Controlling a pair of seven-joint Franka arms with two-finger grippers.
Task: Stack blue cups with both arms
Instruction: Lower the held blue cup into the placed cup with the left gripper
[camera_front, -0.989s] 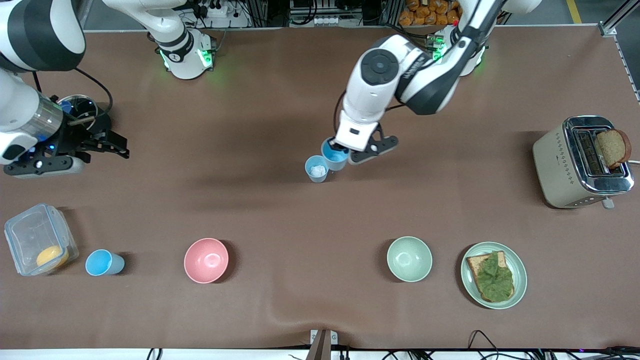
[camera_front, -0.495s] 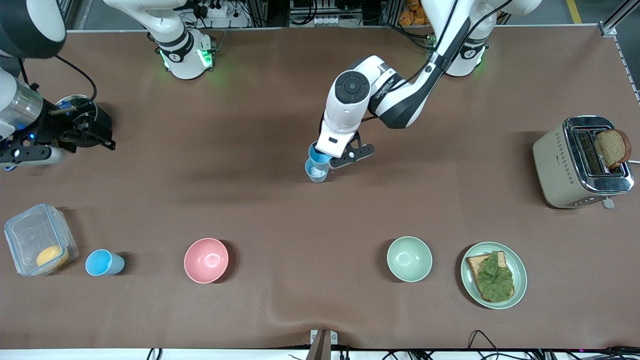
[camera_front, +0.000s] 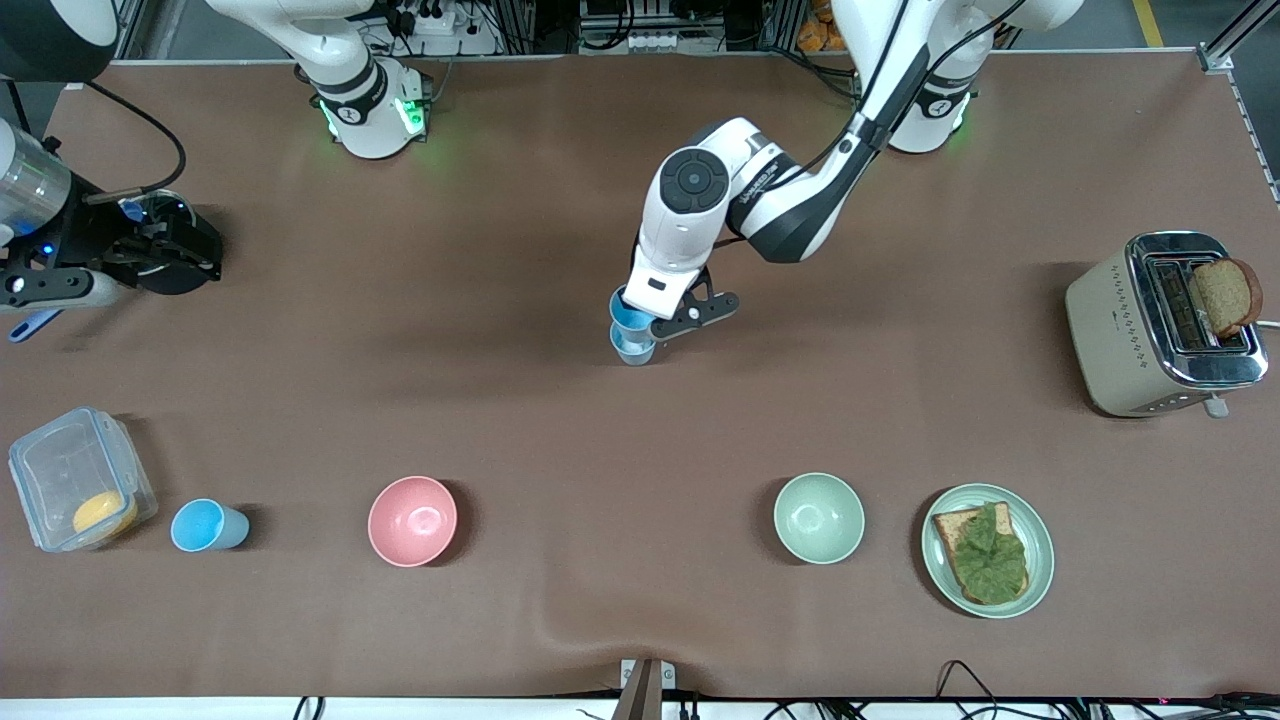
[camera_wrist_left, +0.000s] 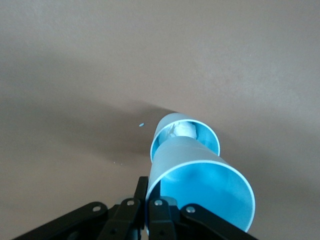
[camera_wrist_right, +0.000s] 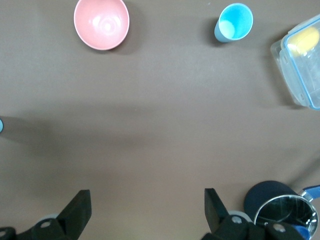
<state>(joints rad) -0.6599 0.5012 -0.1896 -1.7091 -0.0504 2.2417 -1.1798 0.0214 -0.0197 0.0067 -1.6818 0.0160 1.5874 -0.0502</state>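
On the brown table, the left gripper, pinching the brighter blue cup, has moved it over the paler cup, nearly nested; the right gripper waits spread.

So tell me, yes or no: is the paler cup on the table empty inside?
No: the left wrist view shows a whitish lump inside the paler cup, just under the brighter cup that the left gripper holds.

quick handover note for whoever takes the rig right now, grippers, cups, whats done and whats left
Left gripper: shut on the brighter blue cup, held over the paler cup at mid-table, its base entering that cup's mouth; not released.
Right gripper: open, empty, waiting over the right arm's end of the table.
Third blue cup: stands alone between the plastic container and pink bowl.
Left: seat and release the held cup; stack the third.
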